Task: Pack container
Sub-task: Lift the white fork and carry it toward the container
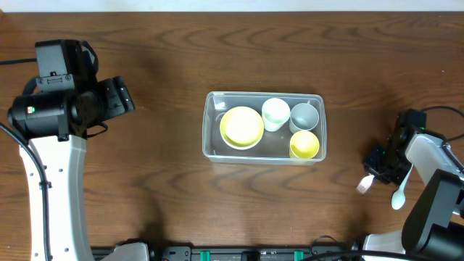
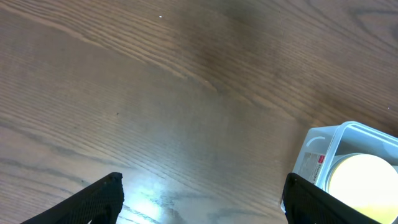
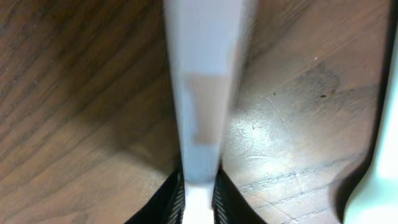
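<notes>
The clear plastic container (image 1: 212, 148) sits mid-table and holds a yellow bowl (image 1: 241, 127), a white cup (image 1: 275, 114), a grey cup (image 1: 304, 116) and a yellow cup (image 1: 304, 145). Its corner shows in the left wrist view (image 2: 323, 146). My left gripper (image 1: 119, 96) (image 2: 199, 190) is open and empty, over bare table left of the container. My right gripper (image 1: 378, 170) (image 3: 199, 190) is shut on a flat white utensil handle (image 3: 202, 74), whose end sticks out in the overhead view (image 1: 365, 184), to the right of the container.
A white spoon (image 1: 400, 192) lies on the table next to my right gripper; its edge shows in the right wrist view (image 3: 379, 180). The wooden table (image 1: 159, 188) is dark brown.
</notes>
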Controlling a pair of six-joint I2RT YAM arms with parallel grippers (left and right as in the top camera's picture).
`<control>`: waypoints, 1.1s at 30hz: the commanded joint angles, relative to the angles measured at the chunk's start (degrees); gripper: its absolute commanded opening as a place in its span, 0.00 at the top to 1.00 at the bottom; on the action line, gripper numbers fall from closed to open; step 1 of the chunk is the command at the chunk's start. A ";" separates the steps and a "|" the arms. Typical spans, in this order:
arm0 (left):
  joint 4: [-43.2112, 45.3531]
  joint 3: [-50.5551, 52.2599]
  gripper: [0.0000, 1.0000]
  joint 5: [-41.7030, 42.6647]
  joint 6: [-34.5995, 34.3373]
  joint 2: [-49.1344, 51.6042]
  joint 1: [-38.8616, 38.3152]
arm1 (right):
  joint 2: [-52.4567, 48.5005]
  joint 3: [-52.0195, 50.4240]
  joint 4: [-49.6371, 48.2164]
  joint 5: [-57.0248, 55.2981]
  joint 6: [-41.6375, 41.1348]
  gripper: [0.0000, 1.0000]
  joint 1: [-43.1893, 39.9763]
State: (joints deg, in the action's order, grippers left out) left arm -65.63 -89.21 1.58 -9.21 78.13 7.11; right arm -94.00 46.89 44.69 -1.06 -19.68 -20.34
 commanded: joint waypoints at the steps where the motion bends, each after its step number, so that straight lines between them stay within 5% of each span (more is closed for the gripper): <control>1: -0.13 0.22 0.18 0.59 -0.57 0.48 0.26 | -1.51 -1.81 0.02 -2.49 0.17 0.84 -0.37; 11: -0.11 0.22 0.18 0.59 -0.57 0.48 0.26 | -1.49 -1.70 -0.59 -1.31 0.00 0.99 -0.37; 21: -0.11 0.22 0.18 0.59 -0.57 0.48 0.26 | 3.15 8.83 8.61 3.04 -0.94 0.99 0.85; 33: -0.11 0.22 0.18 0.59 -0.57 0.48 0.26 | 19.76 30.51 14.47 3.04 17.66 0.94 21.44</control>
State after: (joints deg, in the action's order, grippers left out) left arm -65.63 -89.21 1.58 -9.21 78.13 7.11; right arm -76.38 75.44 59.05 1.54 -10.90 -4.64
